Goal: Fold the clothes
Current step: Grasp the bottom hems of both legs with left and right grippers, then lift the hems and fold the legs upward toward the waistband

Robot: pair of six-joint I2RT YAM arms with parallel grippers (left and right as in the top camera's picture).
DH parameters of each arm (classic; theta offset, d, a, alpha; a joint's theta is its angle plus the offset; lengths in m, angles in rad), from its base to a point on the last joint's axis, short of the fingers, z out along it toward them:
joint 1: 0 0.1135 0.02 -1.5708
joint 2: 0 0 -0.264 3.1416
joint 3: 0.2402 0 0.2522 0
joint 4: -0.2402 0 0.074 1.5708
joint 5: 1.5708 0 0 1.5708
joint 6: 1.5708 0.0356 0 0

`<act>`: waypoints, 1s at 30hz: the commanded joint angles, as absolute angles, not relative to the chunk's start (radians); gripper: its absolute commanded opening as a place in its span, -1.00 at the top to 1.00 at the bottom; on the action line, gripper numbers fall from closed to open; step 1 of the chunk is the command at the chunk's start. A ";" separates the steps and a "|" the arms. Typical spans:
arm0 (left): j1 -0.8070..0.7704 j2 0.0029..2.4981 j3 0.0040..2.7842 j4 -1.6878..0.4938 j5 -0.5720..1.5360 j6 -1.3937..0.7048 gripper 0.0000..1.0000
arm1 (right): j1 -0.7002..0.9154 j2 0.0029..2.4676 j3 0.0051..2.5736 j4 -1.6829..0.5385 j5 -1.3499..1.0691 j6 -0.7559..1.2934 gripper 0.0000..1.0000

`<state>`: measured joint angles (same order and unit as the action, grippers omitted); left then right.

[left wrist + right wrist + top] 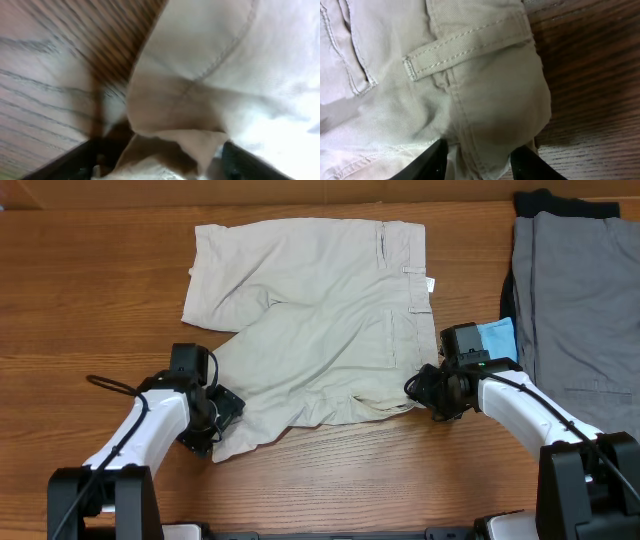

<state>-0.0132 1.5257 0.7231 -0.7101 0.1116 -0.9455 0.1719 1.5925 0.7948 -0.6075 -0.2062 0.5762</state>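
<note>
Pale beige shorts (pixel 310 320) lie spread flat on the wooden table (pixel 90 290), waistband to the right. My left gripper (pixel 205 425) is at the near-left leg hem; in the left wrist view its fingers stand wide apart around the hem (pixel 200 100), the gripper (pixel 160 165) open, the picture blurred. My right gripper (pixel 425 392) is at the near waistband corner. In the right wrist view its fingers straddle that corner (pixel 490 100) below a belt loop (pixel 465 45), the gripper (pixel 477 160) open with cloth between the fingers.
A grey garment (pixel 575 300) lies at the right edge on top of a black piece (pixel 545 200). A light-blue piece (pixel 497 337) sits just behind my right wrist. A white tag (pixel 431 284) sticks out at the waistband.
</note>
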 commanded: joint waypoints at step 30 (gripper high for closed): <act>0.197 1.564 1.630 -1.415 -0.007 -0.336 0.92 | -0.012 1.139 1.111 -1.378 -0.275 0.455 0.92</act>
<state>0.1699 1.6188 1.5818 -1.4273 0.1780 -0.3653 0.0204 1.1732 1.0454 -1.3178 -0.3836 0.4957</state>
